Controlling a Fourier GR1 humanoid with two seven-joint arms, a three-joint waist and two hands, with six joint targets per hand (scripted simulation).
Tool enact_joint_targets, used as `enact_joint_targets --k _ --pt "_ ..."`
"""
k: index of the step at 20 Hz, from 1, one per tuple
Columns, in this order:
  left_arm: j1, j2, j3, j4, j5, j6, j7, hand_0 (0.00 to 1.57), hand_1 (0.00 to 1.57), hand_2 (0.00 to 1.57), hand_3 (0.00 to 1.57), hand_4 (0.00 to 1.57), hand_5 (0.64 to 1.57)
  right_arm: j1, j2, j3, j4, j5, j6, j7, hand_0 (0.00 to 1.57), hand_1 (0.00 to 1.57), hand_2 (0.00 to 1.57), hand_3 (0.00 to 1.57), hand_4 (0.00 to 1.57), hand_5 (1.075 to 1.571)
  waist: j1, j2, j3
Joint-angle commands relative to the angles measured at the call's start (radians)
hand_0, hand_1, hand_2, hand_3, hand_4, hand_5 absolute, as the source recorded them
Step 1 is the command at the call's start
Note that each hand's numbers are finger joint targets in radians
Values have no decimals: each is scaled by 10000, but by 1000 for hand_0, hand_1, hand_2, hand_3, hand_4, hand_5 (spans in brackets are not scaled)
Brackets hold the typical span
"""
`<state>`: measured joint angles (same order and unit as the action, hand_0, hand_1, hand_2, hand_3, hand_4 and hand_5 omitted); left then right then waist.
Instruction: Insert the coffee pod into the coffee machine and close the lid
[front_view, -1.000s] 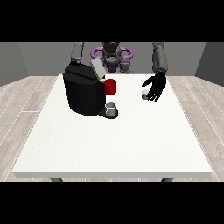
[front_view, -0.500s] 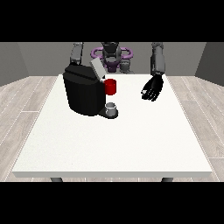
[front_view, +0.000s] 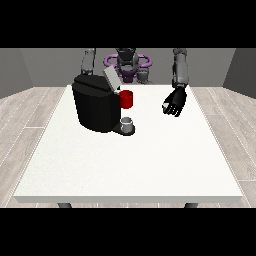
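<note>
The large white rectangular table (front_view: 130, 170) fills the near part of the view, its front edge closest and two dark leg stubs just showing beneath that edge; the rest of its legs is cut off.

Farther back, toward ten o'clock from the table's middle, stands the bulky black coffee machine (front_view: 96, 106). At its foot, on the side toward four o'clock, a small grey cup-like piece (front_view: 128, 122) sits on the machine's dark base. Just above it a red cylindrical part (front_view: 127, 99) juts from the machine's front; whether this is the coffee pod or a part of the machine cannot be told. It stands upright, long axis vertical, its rim facing up. The machine's light grey lid (front_view: 111, 78) is raised, tilting up and back toward eleven o'clock, so the top is open.

At about two o'clock, well apart from the machine, the black hand at the view's right (front_view: 175, 103) hangs above the tabletop from a grey forearm, fingers pointing down toward seven o'clock. The fingers look bent around a small light grey piece, which shows at their tips.

The arm at the view's left (front_view: 88, 61) drops behind the machine, which hides its hand entirely, so how that hand is set cannot be told.

Farthest back, at twelve o'clock, the robot's grey torso with a purple ring (front_view: 127, 62) shows behind the table's far edge, its lower body hidden by the table.
</note>
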<state>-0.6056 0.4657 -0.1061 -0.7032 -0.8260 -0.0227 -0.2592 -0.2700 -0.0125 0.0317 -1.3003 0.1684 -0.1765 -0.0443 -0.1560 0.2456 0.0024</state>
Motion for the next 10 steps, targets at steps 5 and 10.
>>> enact_joint_targets --k 5,10 --pt "-521 -613 -5 337 -332 -362 7 1190 1190 1287 1216 506 1571 643 110 454 595 466 -769 183 0 0 0 0 0 1571 138 -858 -24" --pt "-890 -654 743 312 618 -936 -973 1451 1451 1437 1359 521 1571 265 -229 111 587 486 -161 473 0 0 0 0 0 1571 224 -998 -26"
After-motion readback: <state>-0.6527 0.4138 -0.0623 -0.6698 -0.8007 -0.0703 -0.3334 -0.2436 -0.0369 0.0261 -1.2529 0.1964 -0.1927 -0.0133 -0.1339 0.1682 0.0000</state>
